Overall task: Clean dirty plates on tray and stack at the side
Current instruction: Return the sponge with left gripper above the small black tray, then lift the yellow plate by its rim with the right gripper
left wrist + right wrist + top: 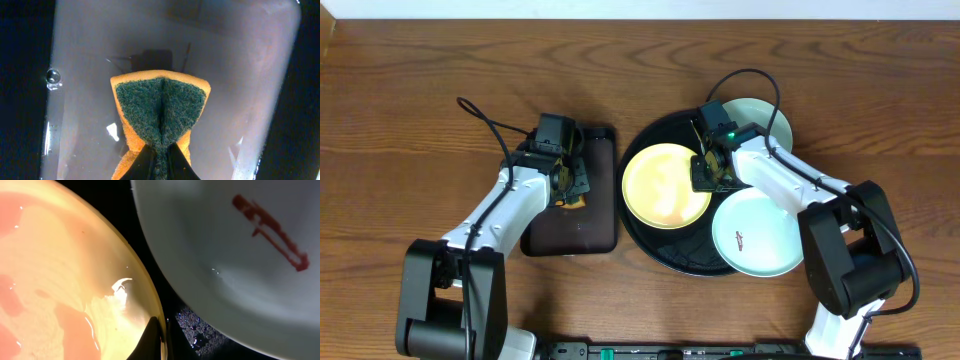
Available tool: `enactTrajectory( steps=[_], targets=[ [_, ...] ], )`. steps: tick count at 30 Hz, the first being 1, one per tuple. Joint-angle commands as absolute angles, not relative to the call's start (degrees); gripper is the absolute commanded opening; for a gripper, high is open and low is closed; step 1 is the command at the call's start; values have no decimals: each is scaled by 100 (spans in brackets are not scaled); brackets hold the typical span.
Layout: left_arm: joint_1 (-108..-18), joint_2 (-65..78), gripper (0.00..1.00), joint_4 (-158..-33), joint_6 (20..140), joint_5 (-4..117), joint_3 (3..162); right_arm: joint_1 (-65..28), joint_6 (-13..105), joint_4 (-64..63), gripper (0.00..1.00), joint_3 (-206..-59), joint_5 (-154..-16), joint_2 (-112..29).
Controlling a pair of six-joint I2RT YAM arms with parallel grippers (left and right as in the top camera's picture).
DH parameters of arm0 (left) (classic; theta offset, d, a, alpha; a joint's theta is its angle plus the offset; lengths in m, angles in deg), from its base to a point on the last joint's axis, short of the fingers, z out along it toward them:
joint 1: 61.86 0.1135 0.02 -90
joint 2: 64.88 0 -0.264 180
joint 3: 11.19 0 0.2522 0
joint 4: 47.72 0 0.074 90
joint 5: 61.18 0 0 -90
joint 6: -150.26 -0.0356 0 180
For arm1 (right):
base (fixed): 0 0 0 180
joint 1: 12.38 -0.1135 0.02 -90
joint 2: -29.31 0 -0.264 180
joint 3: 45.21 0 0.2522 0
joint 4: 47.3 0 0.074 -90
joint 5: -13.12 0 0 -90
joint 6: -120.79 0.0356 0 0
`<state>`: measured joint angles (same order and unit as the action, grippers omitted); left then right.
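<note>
Wooden table (pixel 400 120), round black tray (pixel 665 252) carrying three plates (pixel 757 235): the right gripper (pixel 157 340) pinches shut on the rim of the one glossy yellow plate (pixel 60 280), streaked pinkish. A white plate (pixel 240 270) with a red-brown smear lies just beside its fingers, and a second white plate (pixel 767 118) sits behind it. The left gripper (pixel 160 161) clamps one orange-and-green sponge (pixel 160 105) over a dark rectangular tray (pixel 585 230).

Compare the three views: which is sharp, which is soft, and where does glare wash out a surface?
Overhead: evenly lit and sharp, faint sheen on the round black tray. Left wrist: the sponge is crisp, but glare washes the rectangular tray to pale grey. Right wrist: the yellow plate is soft, with a bright highlight near its rim.
</note>
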<state>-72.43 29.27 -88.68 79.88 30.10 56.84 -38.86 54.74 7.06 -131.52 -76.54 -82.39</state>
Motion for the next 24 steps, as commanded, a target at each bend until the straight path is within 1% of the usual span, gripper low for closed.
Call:
enactTrajectory(
  steps=[1, 6, 14, 24],
  targets=[
    [-7232, 2953, 8, -8901, 7865, 2921, 5673, -3873, 5124, 828, 1, -13224, -7265, -7874],
    [-7232, 2953, 8, -8901, 7824, 2921, 5673, -3871, 5076, 1021, 1, -13246, -6358, -7214],
    [-7232, 2951, 8, -8903, 7804, 2923, 5673, -3888, 4619, 1064, 1, -13246, -5838, -6412],
    [-7232, 2951, 8, -8901, 7784, 2921, 5673, -4043, 4097, 1060, 1, -13246, -4957, -5767]
  ],
)
